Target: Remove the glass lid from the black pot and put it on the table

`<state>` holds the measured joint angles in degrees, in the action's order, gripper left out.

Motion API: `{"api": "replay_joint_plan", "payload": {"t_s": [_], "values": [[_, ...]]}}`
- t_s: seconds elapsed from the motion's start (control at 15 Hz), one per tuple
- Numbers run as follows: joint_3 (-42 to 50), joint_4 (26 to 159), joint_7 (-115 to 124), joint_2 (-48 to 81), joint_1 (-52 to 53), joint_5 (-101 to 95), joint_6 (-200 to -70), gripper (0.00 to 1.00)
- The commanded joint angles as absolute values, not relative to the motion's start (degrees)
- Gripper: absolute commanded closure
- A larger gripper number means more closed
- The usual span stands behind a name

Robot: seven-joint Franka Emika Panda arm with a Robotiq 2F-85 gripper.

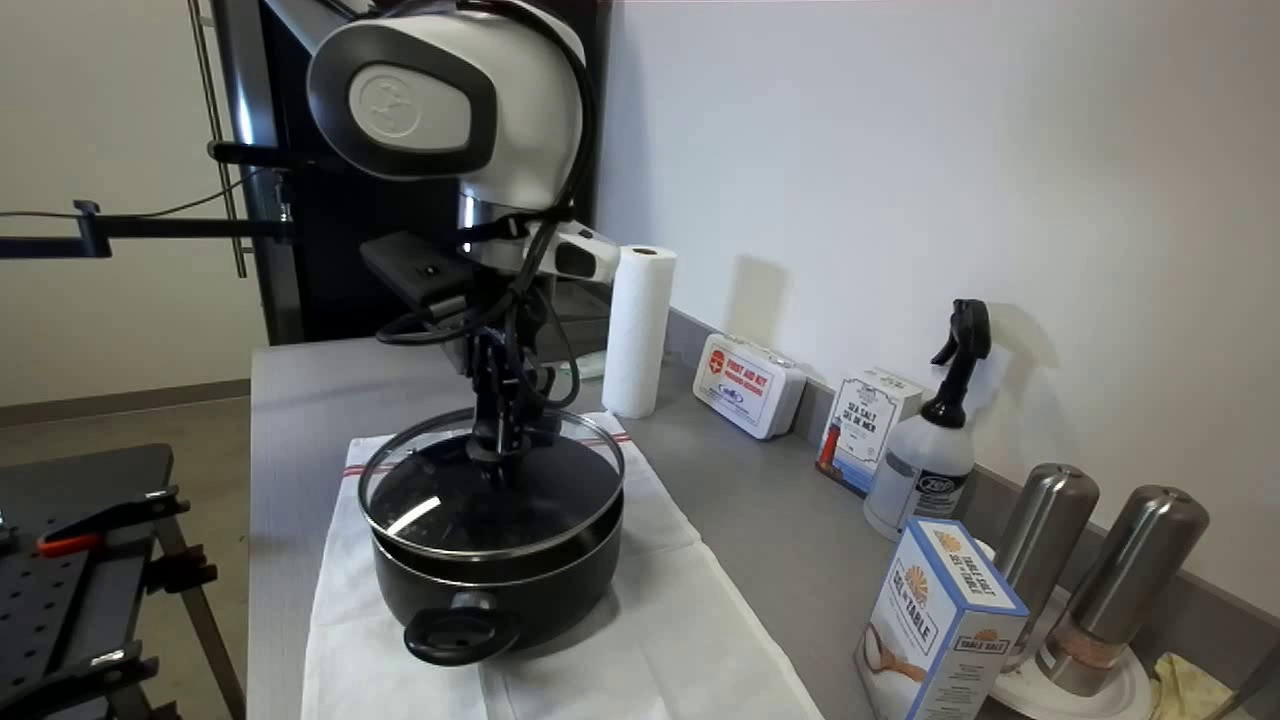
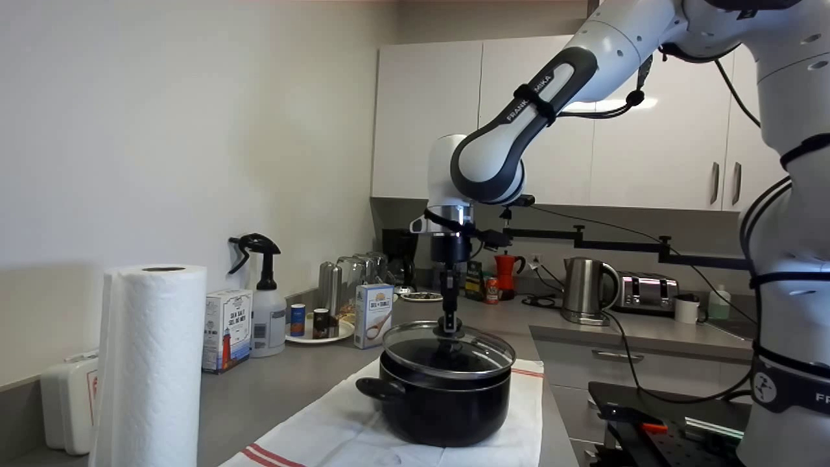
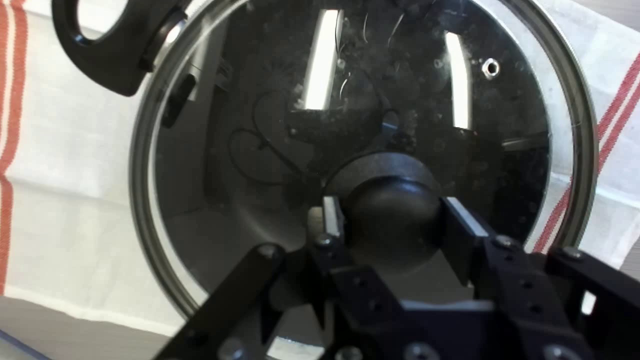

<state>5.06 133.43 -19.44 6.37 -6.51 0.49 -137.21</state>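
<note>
The relation that matters runs straight down: in both exterior views the glass lid (image 1: 550, 495) lies at six o'clock beneath the claw (image 3: 395, 216), and in the wrist view the two fingers (image 3: 331, 220) stand at nine and three o'clock of its black knob (image 3: 393, 215), no gap to be made out on either side; I judge the claw drawn in narrow and holding the lid by that knob. The lid is round and offers no long axis; from the wrist its vent (image 3: 491, 68) sits near two o'clock and a pot handle (image 3: 122, 65) juts out at ten. What that view withholds is height. Both exterior views supply it: the lid hangs just above the black pot (image 1: 550, 600), a dark band showing between the two rims, so the lift looks begun and the setting-down not yet done. Whether the lid tips slightly I cannot tell. The coming move, as I read it, goes upward first. In an exterior view the grey table (image 1: 745, 500) shows at three o'clock from the lid, beyond the edge of the white cloth (image 1: 640, 650), with the paper towel roll (image 1: 640, 335) between one and two; going that way probably wants more height first, lest the lid's rim catch the pot.
</note>
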Motion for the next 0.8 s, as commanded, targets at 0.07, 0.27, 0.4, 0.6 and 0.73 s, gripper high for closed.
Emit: {"api": "replay_joint_plan", "payload": {"t_s": [0.07,0.27,0.4,0.6,0.73], "values": [[4.89,136.73,-17.81,-0.26,-6.01,-2.11,-136.69,0.75],[4.78,137.41,-18.25,-1.81,-5.72,-2.32,-136.29,0.75],[4.27,137.58,-18.42,-2.4,-5.07,-2.39,-135.54,0.75],[2.85,137.03,-18.15,-2.65,-3.48,-3.46,-134.19,0.75],[1.45,136.37,-17.9,-2.64,-2.04,-4.47,-133.15,0.75]]}}
